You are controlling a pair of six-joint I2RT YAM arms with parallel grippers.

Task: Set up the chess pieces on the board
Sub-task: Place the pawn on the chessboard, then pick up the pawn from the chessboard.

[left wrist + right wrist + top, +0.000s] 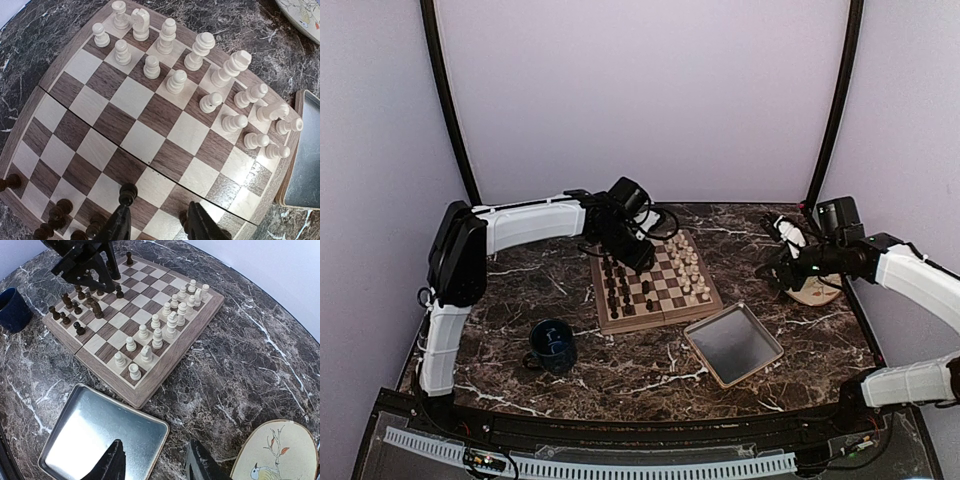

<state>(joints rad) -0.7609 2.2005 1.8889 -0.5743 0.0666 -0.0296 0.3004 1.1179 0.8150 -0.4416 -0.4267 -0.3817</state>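
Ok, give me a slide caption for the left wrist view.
Left gripper open above the board, a dark pawn beside it; white pieces lined up opposite.

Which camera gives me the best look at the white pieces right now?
Left wrist: the white pieces are close, each shape distinct. Right wrist shows both rows, smaller; top external only a tiny pale cluster.

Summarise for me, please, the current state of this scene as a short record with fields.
board: flat, centred on table
white pieces: two full rows on one side
dark pieces: opposite side, rows uneven
left gripper: open, above dark side
right gripper: open, near tray and plate
mug: left of board
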